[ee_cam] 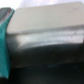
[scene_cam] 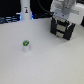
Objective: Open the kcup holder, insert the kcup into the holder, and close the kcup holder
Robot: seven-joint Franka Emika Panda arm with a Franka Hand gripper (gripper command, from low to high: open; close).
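We see the kcup (scene_cam: 26, 46) standing alone on the white bench (scene_cam: 45, 65), left of centre in the exterior view, well apart from the kcup holder (scene_cam: 61, 27) in the upper right. Our gripper (scene_cam: 64, 11) sits right over the holder; whether the jaws are apart or together, we cannot tell. The wrist view shows a blurred grey edge, with a teal strip on the left and a dark area below. We judge the risk to be a slipped handle pull, dragging the holder.
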